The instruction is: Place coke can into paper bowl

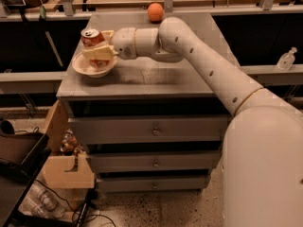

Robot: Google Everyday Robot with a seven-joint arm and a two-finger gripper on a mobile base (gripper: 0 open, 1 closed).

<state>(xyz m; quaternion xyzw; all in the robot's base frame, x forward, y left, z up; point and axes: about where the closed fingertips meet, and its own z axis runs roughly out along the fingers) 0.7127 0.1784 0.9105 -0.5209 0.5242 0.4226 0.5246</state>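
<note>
The coke can, red with a silver top, stands upright with its base down inside the paper bowl. The off-white bowl sits at the left end of the grey cabinet top. My gripper reaches in from the right. One finger is behind the can and one cream finger is across its front. The gripper is shut on the can's middle. The front finger hides the can's middle.
An orange ball lies at the back edge of the cabinet top. My white arm crosses the top's right half. A cardboard box and dark clutter stand on the floor at left. A clear bottle stands on a ledge at right.
</note>
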